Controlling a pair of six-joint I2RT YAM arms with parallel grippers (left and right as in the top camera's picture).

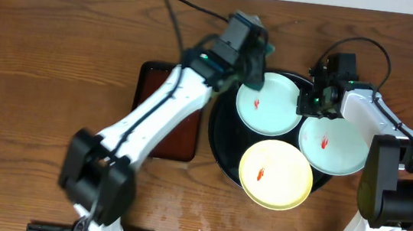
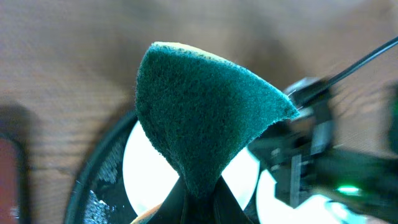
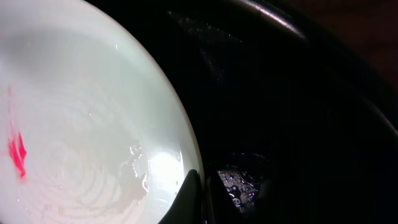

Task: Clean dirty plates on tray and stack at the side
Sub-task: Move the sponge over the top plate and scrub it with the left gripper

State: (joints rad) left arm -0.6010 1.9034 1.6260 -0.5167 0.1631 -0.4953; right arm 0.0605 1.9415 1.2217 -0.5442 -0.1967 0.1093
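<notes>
Left end effector (image 2: 199, 202) clamped on a green scouring sponge (image 2: 199, 106) above the black tray (image 1: 217, 143). Right end effector (image 3: 198, 196) closed, tips at the rim of a mint plate (image 3: 93, 93). Three red-smeared plates (image 1: 276, 174), two mint, one yellow, lie on the tray, right of centre on the bench (image 1: 45, 37).

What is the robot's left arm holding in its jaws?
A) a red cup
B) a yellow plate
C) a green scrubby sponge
C: the left gripper has its jaws shut on a green sponge, which fills the left wrist view.
</notes>
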